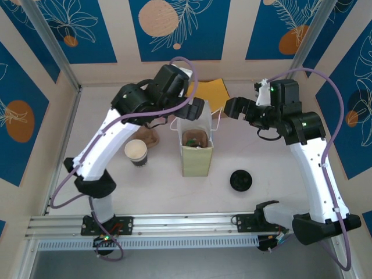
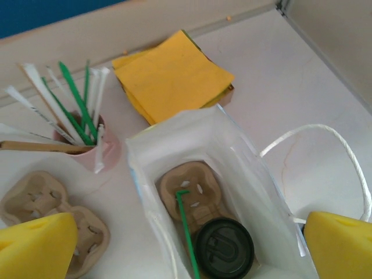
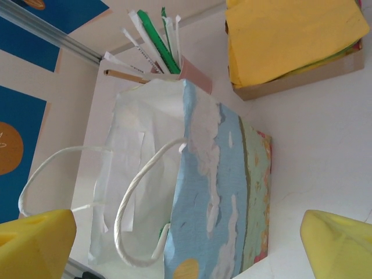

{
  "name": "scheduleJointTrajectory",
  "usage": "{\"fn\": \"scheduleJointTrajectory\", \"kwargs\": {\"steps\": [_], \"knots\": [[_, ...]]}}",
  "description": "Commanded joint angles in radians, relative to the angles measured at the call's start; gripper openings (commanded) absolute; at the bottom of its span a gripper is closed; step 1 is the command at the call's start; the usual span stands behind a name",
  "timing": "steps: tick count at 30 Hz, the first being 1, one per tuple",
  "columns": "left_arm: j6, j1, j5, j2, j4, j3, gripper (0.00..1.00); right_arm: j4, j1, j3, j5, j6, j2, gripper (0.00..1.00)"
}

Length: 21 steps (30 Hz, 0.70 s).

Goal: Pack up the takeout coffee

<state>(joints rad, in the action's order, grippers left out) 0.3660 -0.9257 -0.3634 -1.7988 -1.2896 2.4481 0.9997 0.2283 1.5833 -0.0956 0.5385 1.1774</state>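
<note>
Standing upright mid-worktop [image 1: 174, 192], the paper bag [image 1: 196, 157] has its mouth open under the left gripper [image 2: 189, 238], whose yellow fingers [image 2: 35, 247] are spread wide apart with nothing between them. Down in the bag a lidded cup [image 2: 224, 247] sits in a cardboard carrier [image 2: 189, 189], with a green straw [image 2: 185, 224] slanting beside it. An open white cup [image 1: 136, 152] with a dark band stands on the worktop left of the bag, and a loose black lid [image 1: 241, 180] lies to the bag's right, so the bag stands between the two. The right gripper [image 3: 189, 238], fingers also wide apart and empty, faces the bag's side and its white handles [image 3: 131, 197]. Behind the bag are a pink cup of straws [image 2: 81, 142] and a stack of yellow napkins [image 2: 174, 75]; spare carriers [image 2: 52, 215] lie near the open cup.
</note>
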Motion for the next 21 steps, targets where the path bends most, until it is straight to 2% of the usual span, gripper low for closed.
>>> {"fn": "scheduleJointTrajectory", "kwargs": {"steps": [1, 12, 21], "knots": [[0.008, 0.015, -0.083, 0.088, 0.052, -0.099, 1.0, 0.004, -0.015, 0.054, -0.024, -0.026, 0.022, 0.99], [0.068, 0.155, -0.031, 0.297, 0.121, -0.436, 1.0, -0.057, -0.088, 0.138, -0.034, -0.033, 0.163, 0.99], [0.119, 0.277, 0.074, 0.409, 0.138, -0.593, 1.0, -0.101, -0.115, 0.228, -0.005, -0.033, 0.378, 0.99]]}}
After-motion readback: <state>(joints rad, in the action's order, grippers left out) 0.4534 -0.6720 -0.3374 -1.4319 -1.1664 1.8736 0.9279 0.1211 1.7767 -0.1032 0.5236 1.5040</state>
